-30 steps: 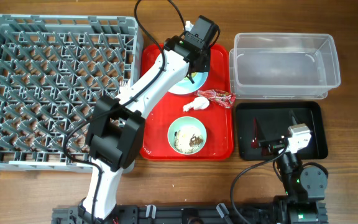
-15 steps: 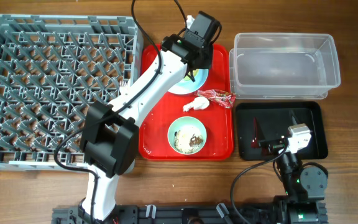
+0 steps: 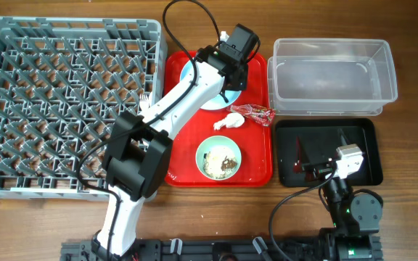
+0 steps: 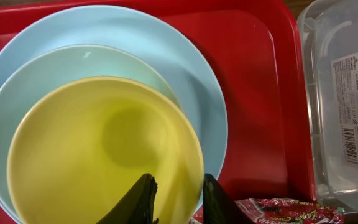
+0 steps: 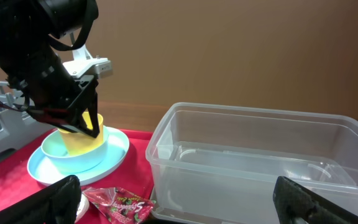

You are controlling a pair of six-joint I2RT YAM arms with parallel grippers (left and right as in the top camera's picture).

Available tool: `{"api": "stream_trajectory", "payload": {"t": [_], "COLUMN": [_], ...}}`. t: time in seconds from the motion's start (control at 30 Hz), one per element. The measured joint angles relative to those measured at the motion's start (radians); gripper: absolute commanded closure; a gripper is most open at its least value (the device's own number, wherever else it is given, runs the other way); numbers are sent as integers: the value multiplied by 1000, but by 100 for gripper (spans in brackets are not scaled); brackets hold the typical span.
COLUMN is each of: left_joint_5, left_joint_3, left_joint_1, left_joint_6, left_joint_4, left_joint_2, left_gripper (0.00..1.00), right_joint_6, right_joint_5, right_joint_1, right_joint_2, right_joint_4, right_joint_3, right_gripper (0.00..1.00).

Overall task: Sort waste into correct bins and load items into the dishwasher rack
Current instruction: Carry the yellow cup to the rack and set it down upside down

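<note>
Tally, as I count it: one dishwasher rack (image 3: 64, 101), one red serving tray (image 3: 256, 156), one plate (image 4: 191, 62), one yellow cup (image 4: 104, 149), two bowls (light blue bowl (image 4: 55, 68), mint green bowl (image 3: 218, 157)), one wrapper (image 3: 256, 112), one tissue (image 3: 229, 122), one clear tub (image 3: 332, 76), one black tray (image 3: 361, 152).

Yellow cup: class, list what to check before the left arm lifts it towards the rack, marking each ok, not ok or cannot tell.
1. Left gripper straddles cup rim: ok.
2. Grip shut on rim: cannot tell.
3. Cup free of the bowl beneath: cannot tell.
4. Wrapper apart from that gripper: ok.
5. Right gripper away, over black tray: ok.
</note>
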State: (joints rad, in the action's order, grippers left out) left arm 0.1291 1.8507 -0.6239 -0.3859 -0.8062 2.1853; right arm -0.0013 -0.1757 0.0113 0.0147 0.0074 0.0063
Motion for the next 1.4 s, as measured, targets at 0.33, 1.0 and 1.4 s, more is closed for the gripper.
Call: {"api": "stream_trajectory", "payload": {"t": [0.33, 1.0, 1.4], "left_joint_5": [1, -1087, -1498], "left_joint_3": [-8, 4, 1], "left_joint_1": [-4, 832, 854], "left_joint_6": [9, 47, 169], "left_joint_4": [45, -84, -82], "left_joint_2": [0, -208, 65], "left_gripper": [96, 96, 96], "right_joint_6": [0, 0, 0], "right_joint_5": [0, 0, 0], "right_joint_1": [0, 0, 0], "right_joint_2": [0, 0, 0], "right_joint_4": [0, 0, 0], "right_joint_3": [0, 0, 0], "right_gripper": [0, 0, 0]}}
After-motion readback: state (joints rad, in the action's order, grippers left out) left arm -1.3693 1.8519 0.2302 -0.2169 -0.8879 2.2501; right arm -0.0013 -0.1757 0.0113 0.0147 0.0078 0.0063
